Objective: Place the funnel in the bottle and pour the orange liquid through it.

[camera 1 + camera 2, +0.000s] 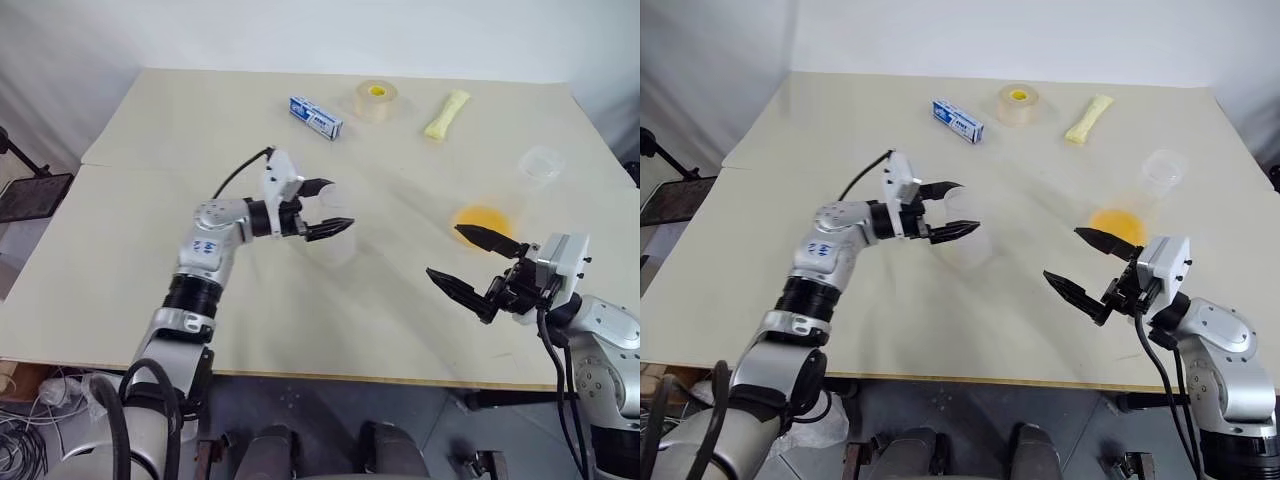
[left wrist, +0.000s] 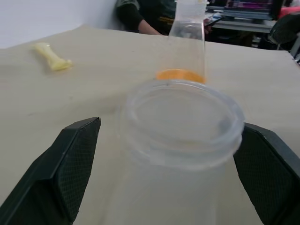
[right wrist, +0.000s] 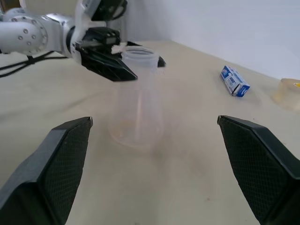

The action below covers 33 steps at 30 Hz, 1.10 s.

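Observation:
The clear bottle (image 1: 512, 192) stands at the table's right with orange liquid (image 1: 482, 218) in its wide base. A round clear rim sits at its mouth. The left wrist view also has the bottle (image 2: 187, 47) and the liquid, behind a second clear bottle (image 2: 180, 122). This second bottle stands upright mid-table. My left gripper (image 1: 338, 205) is open, one finger on either side of the second bottle's rim. My right gripper (image 1: 445, 252) is open and empty, just in front of the bottle's base.
A blue and white box (image 1: 316, 117), a tape roll with a yellow core (image 1: 376, 100) and a pale yellow packet (image 1: 446, 113) lie along the table's far side. A person (image 2: 140, 14) sits beyond the right edge.

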Available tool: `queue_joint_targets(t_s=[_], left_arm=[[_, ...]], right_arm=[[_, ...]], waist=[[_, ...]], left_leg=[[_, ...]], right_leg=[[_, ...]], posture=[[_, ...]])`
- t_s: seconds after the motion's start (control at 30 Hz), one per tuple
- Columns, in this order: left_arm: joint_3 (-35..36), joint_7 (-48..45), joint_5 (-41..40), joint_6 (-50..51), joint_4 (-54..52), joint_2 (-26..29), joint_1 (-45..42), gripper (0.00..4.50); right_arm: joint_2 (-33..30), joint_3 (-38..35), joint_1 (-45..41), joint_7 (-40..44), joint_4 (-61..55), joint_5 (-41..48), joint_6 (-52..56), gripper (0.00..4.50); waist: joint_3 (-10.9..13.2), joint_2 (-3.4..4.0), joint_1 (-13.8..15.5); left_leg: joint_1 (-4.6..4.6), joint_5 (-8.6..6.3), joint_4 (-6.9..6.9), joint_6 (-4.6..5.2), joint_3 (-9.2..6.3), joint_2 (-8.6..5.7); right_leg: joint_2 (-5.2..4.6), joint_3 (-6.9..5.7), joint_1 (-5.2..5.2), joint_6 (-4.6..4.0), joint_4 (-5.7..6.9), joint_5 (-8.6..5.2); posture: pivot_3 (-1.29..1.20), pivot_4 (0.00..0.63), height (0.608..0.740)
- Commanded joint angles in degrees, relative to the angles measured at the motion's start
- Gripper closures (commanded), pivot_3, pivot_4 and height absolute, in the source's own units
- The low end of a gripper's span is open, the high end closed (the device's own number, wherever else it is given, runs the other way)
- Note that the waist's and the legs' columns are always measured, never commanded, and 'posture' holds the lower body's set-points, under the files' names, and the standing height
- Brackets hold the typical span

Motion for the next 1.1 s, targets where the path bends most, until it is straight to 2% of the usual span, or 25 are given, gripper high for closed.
queue_joint_targets(t_s=[0.03, 0.17, 0.3, 0.4, 0.63, 0.73, 0.87, 1.0, 1.1], left_arm=[[3.6, 0.6, -3.7, 6.2, -10.3, 4.3, 3.1, 0.02], [10.1, 1.8, -7.6, 13.7, -21.0, 12.3, 10.9, 0.02], [17.8, 5.1, -9.5, 16.1, -27.4, 17.8, 19.9, 0.02], [22.2, 6.2, -9.5, 14.4, -29.5, 20.1, 27.3, 0.02], [31.1, 7.3, -10.2, 8.7, -31.6, 20.7, 42.0, 0.02], [31.0, 9.8, -10.2, 8.2, -34.2, 19.4, 44.8, 0.02], [27.1, 14.3, -8.8, 6.8, -35.0, 16.2, 43.0, 0.02], [19.6, 19.7, -2.8, 1.9, -30.1, 11.9, 36.7, 0.02], [13.1, 24.7, 3.6, -2.4, -22.2, 7.8, 30.1, 0.02]], right_arm=[[-1.6, -1.0, -0.9, 1.2, -0.8, 0.8, -0.3, 0.0], [-2.8, -0.8, -2.3, 3.1, 1.1, 0.9, 0.0, 0.0], [-3.3, -0.2, -4.0, 4.7, 3.2, 0.7, 0.0, 0.0], [-3.3, 0.2, -5.2, 5.4, 4.4, 0.7, 0.2, 0.0], [-2.8, 1.7, -7.2, 6.3, 6.8, 0.0, 0.1, 0.0], [-2.7, 1.8, -7.7, 6.2, 7.0, 0.0, 0.1, 0.0], [-2.9, 2.0, -8.3, 6.4, 7.7, -0.3, 0.0, 0.0], [-3.1, 1.8, -9.0, 6.5, 8.0, -0.4, 0.0, 0.0], [-3.5, 1.3, -8.7, 6.4, 7.7, -0.6, 0.1, 0.0]], waist=[[0.0, 0.0, 0.0], [0.0, 0.0, 0.0], [0.0, 0.0, 0.0], [0.0, 0.01, 0.1], [0.0, 0.0, 0.2], [0.0, 0.0, 0.2], [0.0, 0.0, 0.4], [0.0, 0.0, 0.4], [0.0, -0.02, 0.3]], left_leg=[[0.0, 0.0, 0.0, 0.0, -0.08, 0.0], [0.01, 0.0, 0.01, 0.0, -0.17, 0.01], [0.04, 0.0, 0.0, 0.0, -0.2, 0.19], [0.05, 0.0, 0.01, 0.0, -0.21, 0.21], [0.04, 0.0, 0.01, -0.01, -0.24, 0.24], [0.05, -0.01, 0.01, -0.01, -0.22, 0.24], [0.06, -0.01, 0.03, -0.01, -0.24, 0.21], [0.06, -0.01, 0.03, -0.01, -0.21, 0.1], [0.07, -0.01, 0.02, -0.01, -0.16, -0.03]], right_leg=[[0.0, 0.01, 0.0, 0.0, 0.01, 0.0], [0.0, 0.02, 0.01, 0.0, 0.03, 0.0], [-0.01, 0.07, 0.01, 0.0, 0.02, 0.0], [-0.03, 0.09, 0.04, 0.0, 0.02, 0.0], [-0.03, 0.1, 0.05, 0.0, 0.02, 0.0], [-0.04, 0.12, 0.05, 0.0, 0.0, 0.0], [-0.07, 0.15, 0.09, 0.0, 0.02, 0.0], [-0.06, 0.13, 0.08, 0.0, 0.02, 0.0], [-0.05, 0.11, 0.07, 0.0, 0.03, 0.0]], posture=[[0.0, 0.15, 0.74], [0.0, 0.15, 0.74], [0.0, 0.15, 0.74], [0.0, 0.15, 0.74], [0.0, 0.15, 0.74], [0.0, 0.15, 0.74], [0.0, 0.15, 0.74], [0.0, 0.15, 0.74], [0.0, 0.15, 0.74]])
